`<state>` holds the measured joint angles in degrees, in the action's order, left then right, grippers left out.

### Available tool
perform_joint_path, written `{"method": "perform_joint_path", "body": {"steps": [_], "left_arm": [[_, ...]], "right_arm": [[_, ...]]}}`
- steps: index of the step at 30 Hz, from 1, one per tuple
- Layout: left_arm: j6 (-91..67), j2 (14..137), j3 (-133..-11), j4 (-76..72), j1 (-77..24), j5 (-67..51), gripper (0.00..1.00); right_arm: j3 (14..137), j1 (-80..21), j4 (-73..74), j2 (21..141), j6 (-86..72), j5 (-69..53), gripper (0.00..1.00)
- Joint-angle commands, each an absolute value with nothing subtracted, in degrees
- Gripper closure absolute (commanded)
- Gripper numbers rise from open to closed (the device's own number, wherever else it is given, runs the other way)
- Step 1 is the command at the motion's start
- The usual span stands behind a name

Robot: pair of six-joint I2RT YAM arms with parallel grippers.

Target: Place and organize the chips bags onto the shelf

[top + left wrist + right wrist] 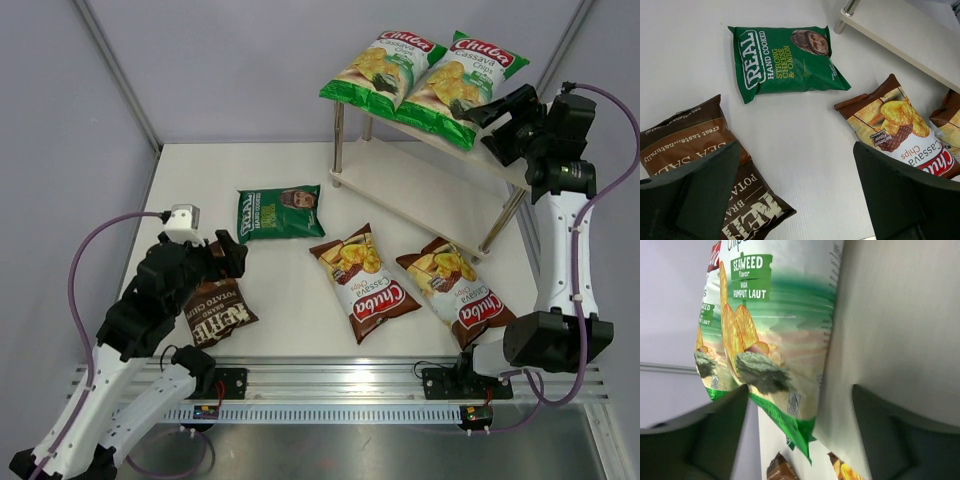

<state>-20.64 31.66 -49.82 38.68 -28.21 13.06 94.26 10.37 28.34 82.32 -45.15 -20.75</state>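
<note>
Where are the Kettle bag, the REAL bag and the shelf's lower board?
Kettle bag (215, 318): top external view, middle of its brown front.
REAL bag (785, 60): left wrist view, centre of its green front.
lower board (428, 196): top external view, bare middle.

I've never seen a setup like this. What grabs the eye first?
Two bright green Chuba bags lie side by side atop the white shelf at the far right, with the right gripper open beside them. Four other bags lie scattered on the table, the left gripper open above the dark Kettle bag.
</note>
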Motion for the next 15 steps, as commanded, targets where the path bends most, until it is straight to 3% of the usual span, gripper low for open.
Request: {"method": "perform_joint_path", "body": {"steps": [1,5,9,11,15], "left_arm": [[-24.24,37.34,-53.43,37.0,-27.07,11.61,0.01],[-27.77,46.03,-54.23,31.13,-25.76,8.1,0.01],[-30.23,55.79,-54.85,23.49,-18.49,-3.22,0.01],[-32.25,60.37,-52.3,14.97,-15.57,-9.65,0.01],[-34.63,69.94,-52.2,6.61,-8.02,-16.85,0.01]], "right_arm": [[98.61,12.74,33.83,77.18,-40.09,-17.33,0.01],[99.14,13.01,36.47,72.7,-35.17,-14.07,0.0],[94.42,13.01,33.68,67.07,-31.82,-18.26,0.01],[90.64,13.01,30.52,62.94,-31.38,-26.95,0.0],[70.57,12.92,7.66,53.37,-43.38,-41.71,0.01]]}}
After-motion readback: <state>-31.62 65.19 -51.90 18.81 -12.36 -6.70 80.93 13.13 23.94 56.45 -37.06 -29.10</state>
